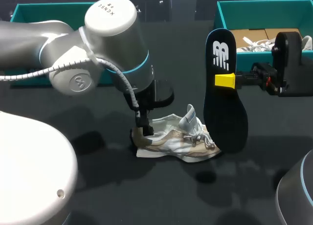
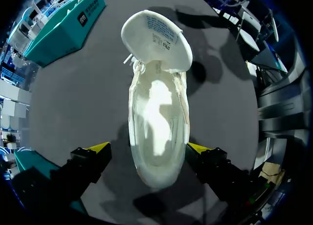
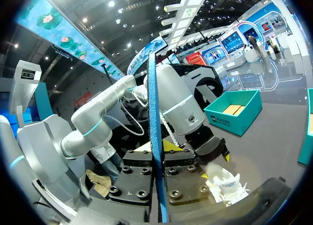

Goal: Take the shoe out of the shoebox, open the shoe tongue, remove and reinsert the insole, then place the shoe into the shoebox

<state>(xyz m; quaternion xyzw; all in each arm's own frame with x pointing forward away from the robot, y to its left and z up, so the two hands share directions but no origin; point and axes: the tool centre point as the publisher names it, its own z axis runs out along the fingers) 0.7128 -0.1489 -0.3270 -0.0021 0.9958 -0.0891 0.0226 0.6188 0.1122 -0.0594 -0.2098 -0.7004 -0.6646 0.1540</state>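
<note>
- Currently the right claw (image 1: pixel 226 80) is clamped on the insole (image 1: pixel 224 102), with a yellow tip on each face.
- Insole is dark and stands upright. Its lower end is just beside the toe of the shoe (image 1: pixel 176 139). It hangs clear of the counter (image 1: pixel 98 186).
- In the right wrist view the insole (image 3: pixel 155 127) sits edge-on between the tips, and the shoe (image 3: pixel 222 183) lies ahead of the claw.
- Left claw (image 2: pixel 148 149) is wide, its fingers (image 2: pixel 98 149) straddling the heel. A gap shows on at least one side, so it has no grip.
- Shoe (image 2: pixel 156 112) sits on its sole mid-counter. The tongue (image 2: pixel 156 39) is folded forward and the inside is bare white.
- Teal shoebox (image 1: pixel 264 12) is at the far right, well apart from the shoe. A second teal box (image 1: pixel 39 12) is at the far left.
</note>
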